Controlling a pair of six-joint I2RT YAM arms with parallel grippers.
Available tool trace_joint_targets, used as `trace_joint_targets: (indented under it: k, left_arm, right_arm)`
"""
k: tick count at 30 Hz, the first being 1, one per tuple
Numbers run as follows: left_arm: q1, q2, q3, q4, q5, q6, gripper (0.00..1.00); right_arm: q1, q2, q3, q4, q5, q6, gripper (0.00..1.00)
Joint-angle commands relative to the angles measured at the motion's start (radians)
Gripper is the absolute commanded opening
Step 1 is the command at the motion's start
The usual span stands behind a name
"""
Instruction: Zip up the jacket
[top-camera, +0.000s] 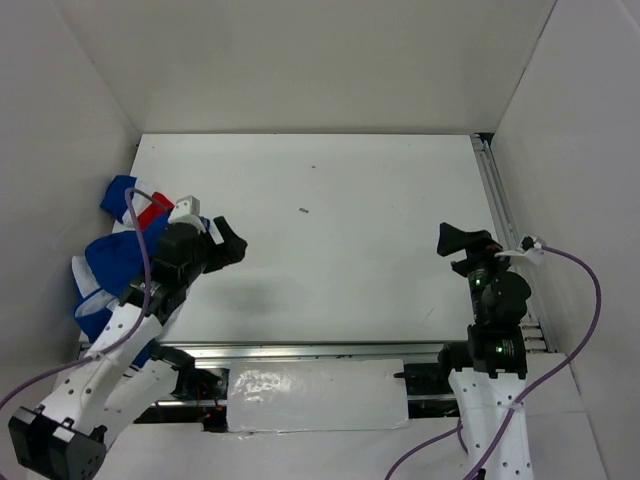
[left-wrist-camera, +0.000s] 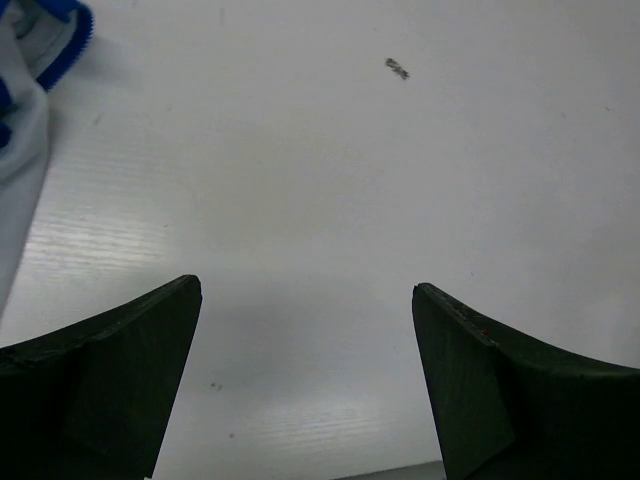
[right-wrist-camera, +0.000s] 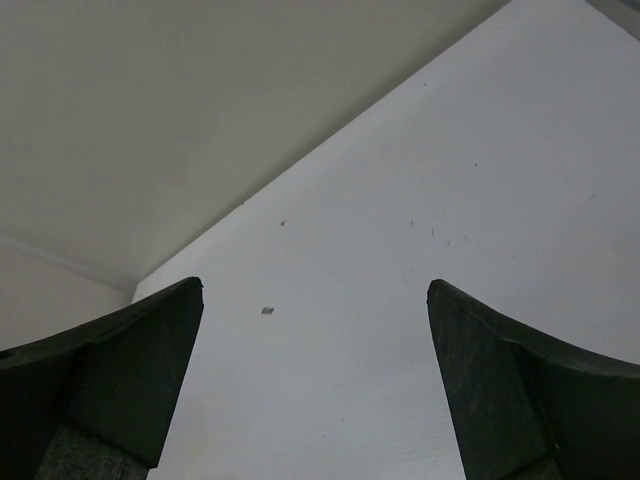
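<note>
One jacket (top-camera: 108, 262) left of left end effector (top-camera: 233, 240).

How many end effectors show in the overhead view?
2: left end effector by the jacket at the table's left edge; right end effector near the right edge. Both open.

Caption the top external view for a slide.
Open and empty, the left gripper and right gripper hover above the white table; the jacket lies bunched at its left edge.

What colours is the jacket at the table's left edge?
The jacket is royal blue with red and white patches; best seen in the top external view.
</note>
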Motion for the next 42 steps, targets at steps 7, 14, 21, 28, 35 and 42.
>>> trace_joint_targets:
  k: [7,14,21,28,35,42]
  left_arm:
    - [0.435,0.218,0.125,-0.068,0.098,-0.091,0.99]
    - [0.646,0.513,0.223,-0.132,0.078,-0.16,0.99]
    - [0.72,0.719,0.274,-0.077,0.109,-0.172,0.99]
    - [0.76,0.931,0.375,-0.155,0.132,-0.189,0.99]
    - [0.757,0.967,0.365,-0.096,0.221,-0.146,0.31]
    - [0.683,0.883,0.331,-0.048,0.254,-0.055,0.0]
  right_arm:
    - [0.006,0.139,0.001,0.052,-0.103,-0.064,1.0]
    - [0.008,0.118,-0.022,0.065,-0.099,-0.081,1.0]
    - [0.009,0.131,-0.026,0.074,-0.112,-0.092,1.0]
    - [0.011,0.144,-0.023,0.08,-0.115,-0.101,1.0]
    - [0.011,0.128,-0.022,0.063,-0.096,-0.101,1.0]
    - [0.011,0.113,-0.014,0.048,-0.097,-0.109,1.0]
